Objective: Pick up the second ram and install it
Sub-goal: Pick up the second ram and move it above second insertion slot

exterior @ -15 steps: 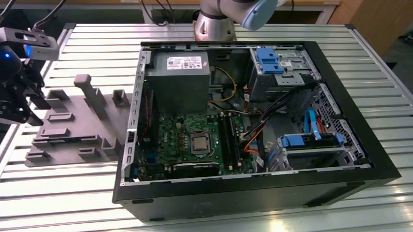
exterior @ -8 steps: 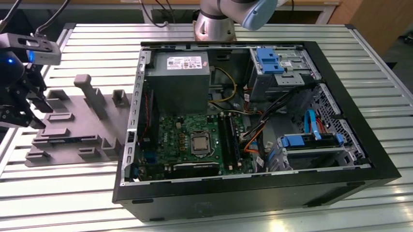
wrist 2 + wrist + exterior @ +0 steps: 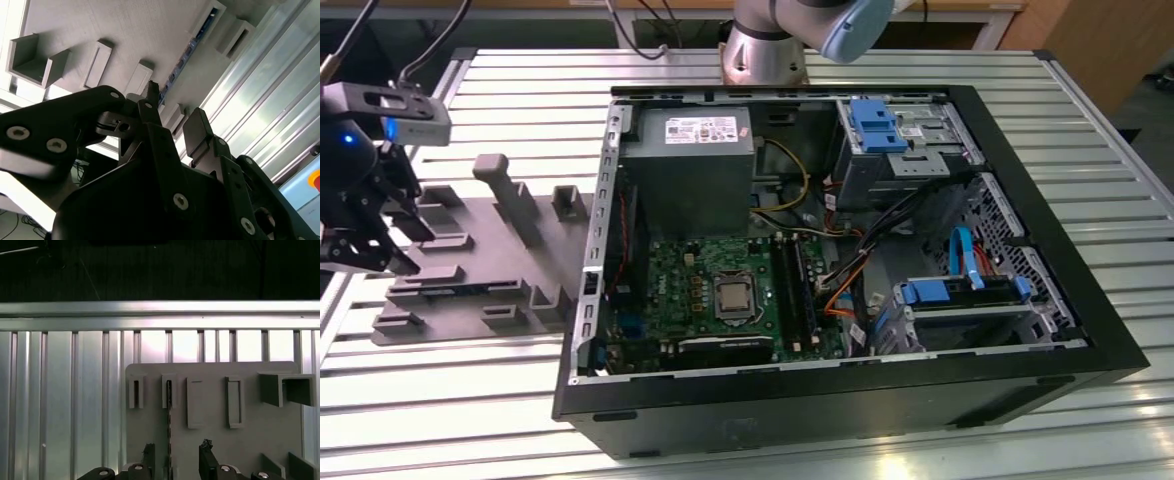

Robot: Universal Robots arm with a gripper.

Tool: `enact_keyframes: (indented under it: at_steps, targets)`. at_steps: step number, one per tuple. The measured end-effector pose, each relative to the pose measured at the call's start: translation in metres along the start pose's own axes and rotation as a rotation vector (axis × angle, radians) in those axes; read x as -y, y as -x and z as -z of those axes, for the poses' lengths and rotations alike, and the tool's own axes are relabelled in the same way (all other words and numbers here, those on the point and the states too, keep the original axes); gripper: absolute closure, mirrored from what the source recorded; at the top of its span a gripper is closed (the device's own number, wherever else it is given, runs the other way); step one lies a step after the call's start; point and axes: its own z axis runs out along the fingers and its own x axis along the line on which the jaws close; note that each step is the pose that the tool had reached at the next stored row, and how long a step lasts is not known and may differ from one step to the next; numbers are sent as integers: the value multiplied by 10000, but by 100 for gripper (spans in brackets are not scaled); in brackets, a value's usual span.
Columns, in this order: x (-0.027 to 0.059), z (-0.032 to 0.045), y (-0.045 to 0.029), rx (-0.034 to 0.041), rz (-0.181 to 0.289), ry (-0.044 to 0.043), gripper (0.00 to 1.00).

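Note:
The second ram [image 3: 169, 425] stands on edge in a slot of the grey fixture plate [image 3: 250, 440], seen as a thin dark line. In the second wrist view the ram [image 3: 186, 54] shows as a thin blue-green strip running along the fixture [image 3: 125, 30]. My gripper [image 3: 177, 456] is open, with a black finger on each side of the stick. The stick lies much closer to one finger [image 3: 148, 454] than to the other and is not clamped. In the exterior view the gripper [image 3: 360, 250] hovers at the left end of the fixture [image 3: 474, 270].
An open black PC case [image 3: 854, 400] lies on the ribbed metal table [image 3: 454, 420], on the exterior view's right of the fixture. Inside are the green motherboard [image 3: 680, 280] with long black slots [image 3: 790, 290], a grey power supply [image 3: 687, 160] and blue drive brackets [image 3: 947, 292]. The arm's base [image 3: 767, 45] stands behind the case.

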Motion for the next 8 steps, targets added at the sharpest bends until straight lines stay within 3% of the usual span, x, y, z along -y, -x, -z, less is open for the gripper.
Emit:
enact_keyframes:
  at_steps: [8]
  targets:
    - [0, -24, -7, 1, -1, -16, 53]
